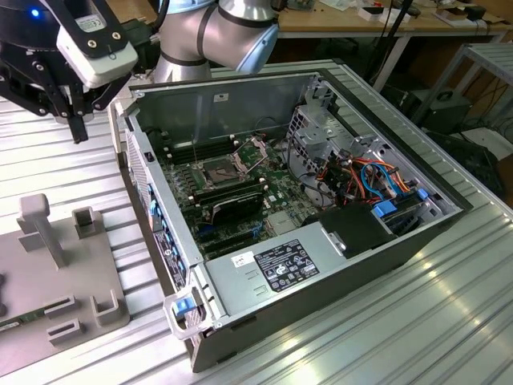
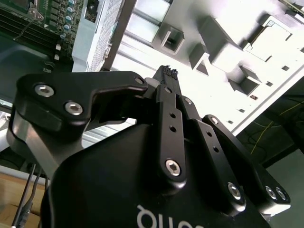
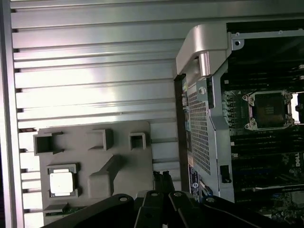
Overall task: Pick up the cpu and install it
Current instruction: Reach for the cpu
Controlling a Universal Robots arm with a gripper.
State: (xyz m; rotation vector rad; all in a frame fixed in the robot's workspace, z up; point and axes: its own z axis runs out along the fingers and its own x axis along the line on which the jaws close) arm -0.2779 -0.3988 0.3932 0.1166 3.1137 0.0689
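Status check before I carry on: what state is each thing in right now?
pincer: shut, holding nothing.
cpu: lying flat in a pocket of the grey fixture, ungrasped.
socket: uncovered, no chip in it.
bracket: swung up, open.
computer case: open-sided, interior exposed.

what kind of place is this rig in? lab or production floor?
Probably a robotics lab or workshop, not a production line: an open desktop PC case sits on a ribbed aluminium table, a grey fixture plate holds the cpu, and cluttered workbenches stand behind.
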